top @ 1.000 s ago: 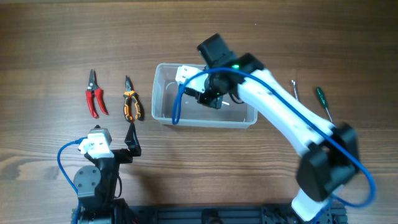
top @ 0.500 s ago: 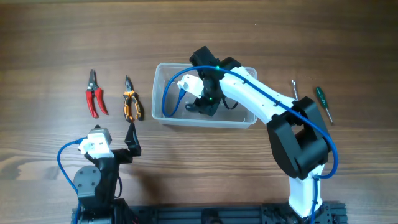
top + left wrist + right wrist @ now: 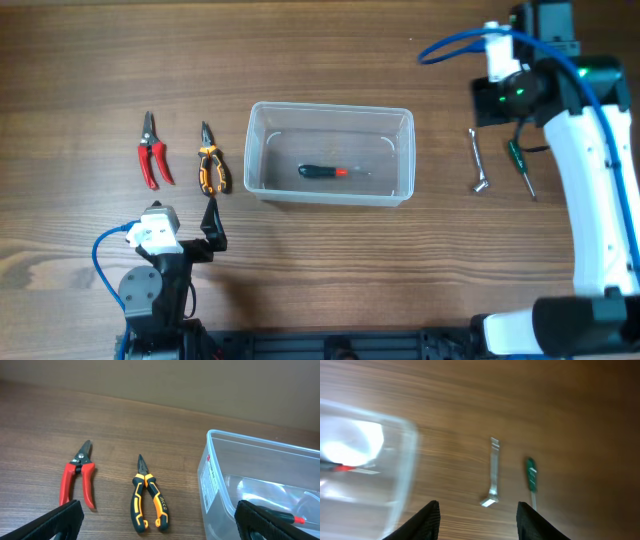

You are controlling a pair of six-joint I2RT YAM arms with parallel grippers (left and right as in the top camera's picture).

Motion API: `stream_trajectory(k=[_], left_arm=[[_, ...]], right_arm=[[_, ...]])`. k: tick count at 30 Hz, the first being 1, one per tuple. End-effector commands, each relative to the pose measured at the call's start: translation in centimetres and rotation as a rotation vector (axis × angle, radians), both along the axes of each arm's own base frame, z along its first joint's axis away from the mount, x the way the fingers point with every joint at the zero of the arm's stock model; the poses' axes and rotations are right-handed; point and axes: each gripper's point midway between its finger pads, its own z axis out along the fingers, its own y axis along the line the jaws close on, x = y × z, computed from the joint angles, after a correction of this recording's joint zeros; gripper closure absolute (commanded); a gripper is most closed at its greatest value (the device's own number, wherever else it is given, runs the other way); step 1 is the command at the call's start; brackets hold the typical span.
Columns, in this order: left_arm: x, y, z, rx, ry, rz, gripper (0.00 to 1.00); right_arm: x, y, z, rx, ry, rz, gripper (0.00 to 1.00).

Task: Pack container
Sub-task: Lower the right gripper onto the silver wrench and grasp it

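The clear plastic container (image 3: pixel 330 107) stands mid-table. A black-handled screwdriver with a red collar (image 3: pixel 322 172) lies inside it. My right gripper (image 3: pixel 480 522) is open and empty, held above the table to the right of the container (image 3: pixel 400 465). It is over a silver wrench (image 3: pixel 493 472) and a green screwdriver (image 3: pixel 531 475). My left gripper (image 3: pixel 160 525) is open and empty, low at the front left. It faces orange-black pliers (image 3: pixel 147 502), red pruners (image 3: pixel 77 480) and the container's left wall (image 3: pixel 215 485).
The red pruners (image 3: pixel 150 152) and the pliers (image 3: pixel 210 162) lie side by side left of the container. The silver wrench (image 3: pixel 478 160) and the green screwdriver (image 3: pixel 520 165) lie to its right, under my right arm (image 3: pixel 590 180). The table is bare wood.
My right gripper has left the container and swung to the far right. The black-handled screwdriver stays inside the container. My left arm has not moved.
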Motion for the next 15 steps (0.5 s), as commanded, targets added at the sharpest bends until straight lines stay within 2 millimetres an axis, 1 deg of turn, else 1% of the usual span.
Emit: stream_trajectory(k=[1, 3, 4, 5, 6, 8, 10, 12, 15], left_arm=[[0.0, -0.3, 0.0, -0.012, -0.005, -0.013, 0.0], [0.0, -0.3, 0.0, -0.012, -0.005, -0.014, 0.0], [0.0, -0.3, 0.0, -0.012, -0.006, -0.014, 0.0], [0.0, -0.3, 0.0, -0.012, -0.006, -0.014, 0.0], [0.0, -0.3, 0.0, -0.012, -0.006, -0.014, 0.0], [0.0, -0.3, 0.0, -0.012, -0.006, -0.014, 0.0], [0.0, -0.3, 0.0, -0.012, -0.006, -0.014, 0.0], [0.0, -0.3, 0.0, -0.012, -0.006, -0.014, 0.0], [0.0, -0.3, 0.0, -0.012, -0.006, -0.014, 0.0]], right_arm=[[0.1, -4.1, -4.4, -0.005, 0.122, -0.104, 0.52], [0.1, -5.1, -7.4, 0.006, 0.196, -0.133, 0.52], [0.0, -5.2, -10.0, 0.008, 0.251, -0.134, 0.52], [-0.1, -5.1, -11.7, 0.014, 0.286, -0.13, 0.5], [-0.3, -4.6, -14.1, 0.039, 0.332, -0.111, 0.48], [-0.9, -3.5, -17.3, 0.091, 0.393, -0.062, 0.46], [-1.4, -3.5, -19.3, 0.091, 0.414, -0.062, 0.45], [-1.6, -3.5, -20.3, 0.091, 0.407, -0.061, 0.45], [-2.4, -3.4, -22.3, 0.091, 0.407, -0.062, 0.45]])
